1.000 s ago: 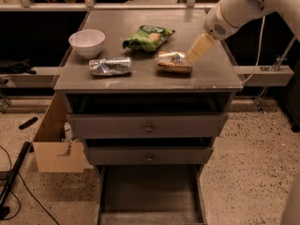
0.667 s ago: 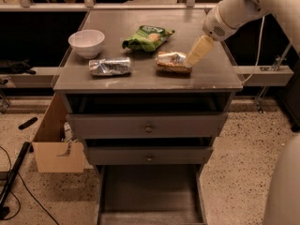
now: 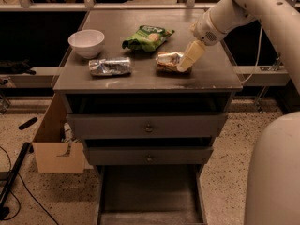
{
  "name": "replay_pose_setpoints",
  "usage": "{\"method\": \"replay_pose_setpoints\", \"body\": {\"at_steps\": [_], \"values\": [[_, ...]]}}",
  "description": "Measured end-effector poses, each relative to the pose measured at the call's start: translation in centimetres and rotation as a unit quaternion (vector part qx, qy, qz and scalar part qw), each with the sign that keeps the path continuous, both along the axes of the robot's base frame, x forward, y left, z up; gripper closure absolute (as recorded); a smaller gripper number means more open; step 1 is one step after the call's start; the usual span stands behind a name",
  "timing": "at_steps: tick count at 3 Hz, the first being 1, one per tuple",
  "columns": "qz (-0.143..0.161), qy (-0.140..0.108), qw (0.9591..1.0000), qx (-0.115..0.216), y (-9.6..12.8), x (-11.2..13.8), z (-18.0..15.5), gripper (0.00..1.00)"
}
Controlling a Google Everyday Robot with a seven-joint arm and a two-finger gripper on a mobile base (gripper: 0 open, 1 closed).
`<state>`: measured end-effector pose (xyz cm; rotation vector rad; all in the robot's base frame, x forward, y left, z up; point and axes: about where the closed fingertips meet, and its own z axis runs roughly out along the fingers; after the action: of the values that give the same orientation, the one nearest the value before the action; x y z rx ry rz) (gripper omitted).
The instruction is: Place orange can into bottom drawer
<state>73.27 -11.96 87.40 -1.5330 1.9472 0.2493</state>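
Observation:
The orange can (image 3: 167, 61) lies on its side on the cabinet top (image 3: 211, 78), right of centre. My gripper (image 3: 187, 62) comes down from the upper right and its pale fingers (image 3: 192, 55) sit at the can's right end, covering part of it. The bottom drawer (image 3: 149, 197) is pulled out at the foot of the cabinet, its flat floor showing.
A silver-grey can (image 3: 110, 66) lies left of the orange can. A white bowl (image 3: 86, 42) stands at the back left. A green snack bag (image 3: 148, 37) lies at the back middle. Two shallower drawers (image 3: 148, 126) are slightly out. A cardboard box (image 3: 55, 146) and cables lie left on the floor.
The gripper has come lower at the orange can's right end. Nothing on the cabinet has visibly moved.

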Motion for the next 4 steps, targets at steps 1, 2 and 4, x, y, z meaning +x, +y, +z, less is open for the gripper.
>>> {"method": "replay_pose_setpoints", "body": {"at_steps": [1,2,4], "values": [[0.02,0.009,0.9997,0.007,1.8,0.4,-0.6,0.0],[0.033,0.016,0.9992,0.014,2.5,-0.2,-1.4,0.0],[0.031,0.03,0.9987,0.028,1.7,-1.3,-3.4,0.0]]}}
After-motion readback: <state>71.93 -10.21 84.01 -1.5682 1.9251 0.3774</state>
